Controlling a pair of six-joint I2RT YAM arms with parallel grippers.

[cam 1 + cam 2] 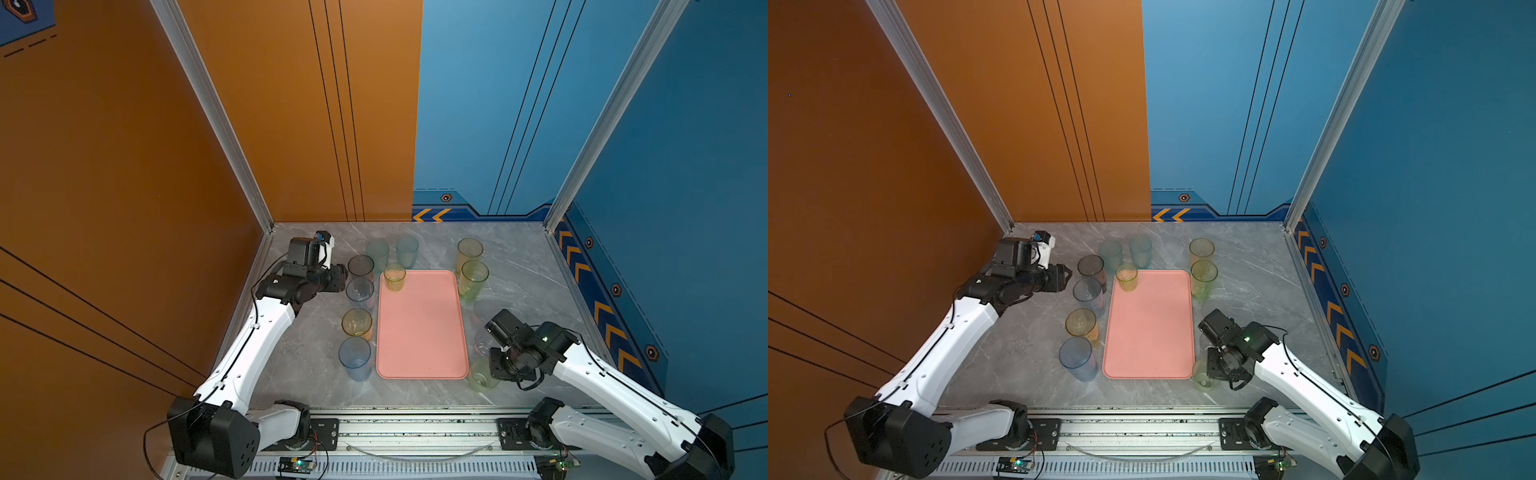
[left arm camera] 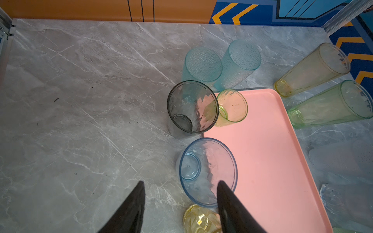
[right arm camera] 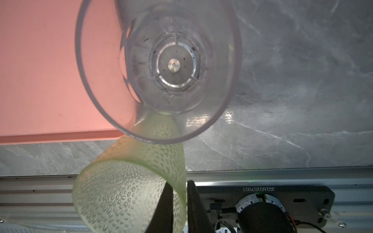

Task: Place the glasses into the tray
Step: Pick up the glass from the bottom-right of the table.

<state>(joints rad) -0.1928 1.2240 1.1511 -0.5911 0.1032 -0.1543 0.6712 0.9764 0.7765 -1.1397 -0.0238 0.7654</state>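
Pinching pale-green tumbler (image 3: 125, 191) wall between right jaws, beside tray (image 3: 40, 70) corner

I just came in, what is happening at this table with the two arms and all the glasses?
A two-armed robot is putting tumblers into the pink tray. Only one short yellow-green glass stands in it, at a far corner; the rest stand around it on the marble table. The right tool pinches the wall of a pale green dimpled tumbler by the tray's near corner. The left tool is open and empty, near a blue tumbler.
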